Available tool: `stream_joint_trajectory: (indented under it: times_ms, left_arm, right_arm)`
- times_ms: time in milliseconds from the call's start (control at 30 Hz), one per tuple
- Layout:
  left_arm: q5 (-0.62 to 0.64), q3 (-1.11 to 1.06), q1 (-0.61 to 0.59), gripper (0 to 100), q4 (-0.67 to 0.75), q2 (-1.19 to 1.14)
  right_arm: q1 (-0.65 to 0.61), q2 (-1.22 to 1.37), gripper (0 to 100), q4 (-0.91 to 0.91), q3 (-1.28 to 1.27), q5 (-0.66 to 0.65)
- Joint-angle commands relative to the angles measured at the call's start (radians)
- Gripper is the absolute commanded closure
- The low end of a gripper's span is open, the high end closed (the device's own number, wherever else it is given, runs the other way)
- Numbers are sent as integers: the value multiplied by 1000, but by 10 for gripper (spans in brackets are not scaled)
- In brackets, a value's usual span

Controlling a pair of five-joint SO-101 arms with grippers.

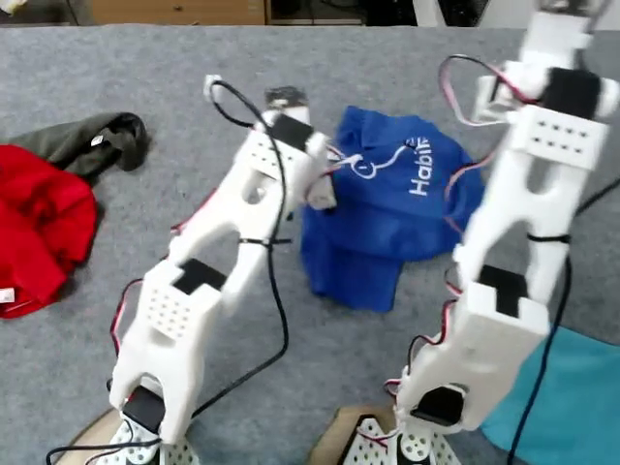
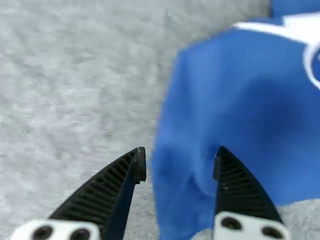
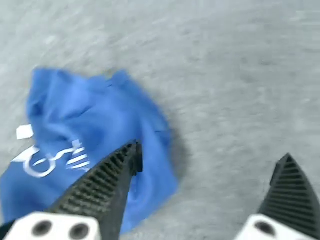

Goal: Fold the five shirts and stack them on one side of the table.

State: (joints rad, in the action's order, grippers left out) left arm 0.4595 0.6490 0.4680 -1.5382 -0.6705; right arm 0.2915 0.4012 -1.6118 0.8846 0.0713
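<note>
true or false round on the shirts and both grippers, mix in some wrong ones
1. The blue shirt lies crumpled between the two arms. True.
2. The left gripper is shut on the blue shirt. False: it is open, at the shirt's edge.
3. The red shirt is stacked on the blue one. False: it lies apart, beside the dark shirt.
4. The right gripper is open. True.
5. A teal cloth lies near the right arm's base. True.
</note>
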Motion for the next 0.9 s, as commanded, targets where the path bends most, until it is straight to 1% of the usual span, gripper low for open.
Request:
stream_joint_trajectory:
  times_ms: [0,233,300,433,500,600,700,767,867]
  left_arm:
    - [8,100,64,775,2,-28]
    - [8,198,149,781,2,-203]
    - [3,241,152,825,2,-252]
    - [2,373,110,992,-9,-305]
    - [2,457,80,962,-48,-305]
    - [-9,661,32,981,-126,-305]
    - [-86,911,-2,981,-199,-305]
    - [-135,1043,-25,981,-218,-303]
    - [-180,1019,-57,981,-219,-216]
  right_arm:
    - [87,-71,636,23,77,11]
    - [197,-71,702,23,159,9]
    - [206,-71,712,23,165,9]
    - [206,-71,717,23,160,8]
    - [206,-71,717,23,159,5]
    - [206,-70,717,23,157,5]
    - [205,-68,717,23,156,5]
    - [203,-53,717,23,162,5]
    - [203,-24,717,32,165,3]
